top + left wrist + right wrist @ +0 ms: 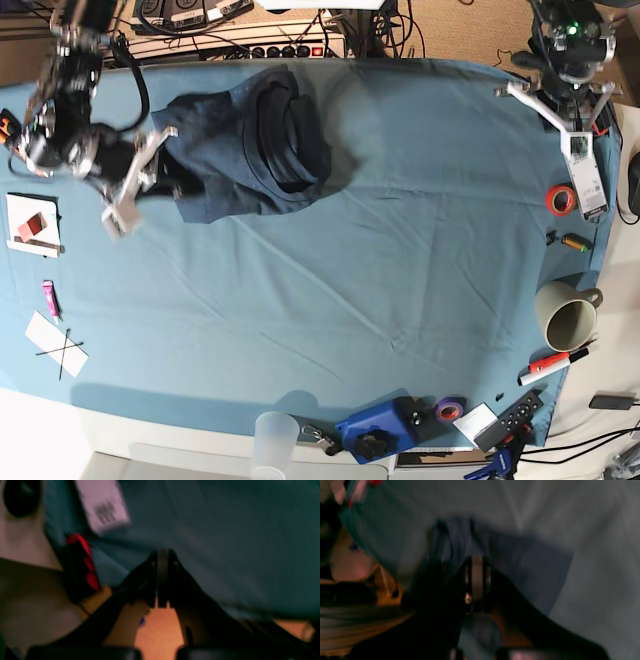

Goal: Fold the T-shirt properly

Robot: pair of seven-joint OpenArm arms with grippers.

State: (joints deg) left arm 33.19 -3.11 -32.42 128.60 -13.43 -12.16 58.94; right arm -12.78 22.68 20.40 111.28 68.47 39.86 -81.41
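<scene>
Both jaws closed, right gripper (477, 580) empty above T-shirt (250, 150), left gripper (162, 577) empty

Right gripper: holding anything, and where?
The right gripper looks shut on nothing, above the T-shirt. The left gripper holds nothing.

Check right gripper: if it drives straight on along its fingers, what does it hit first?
Most likely the T-shirt. In the blurred wrist view, navy fabric lies just beyond the right gripper, whose jaws look closed. Contact can't be judged from the overhead view.
</scene>
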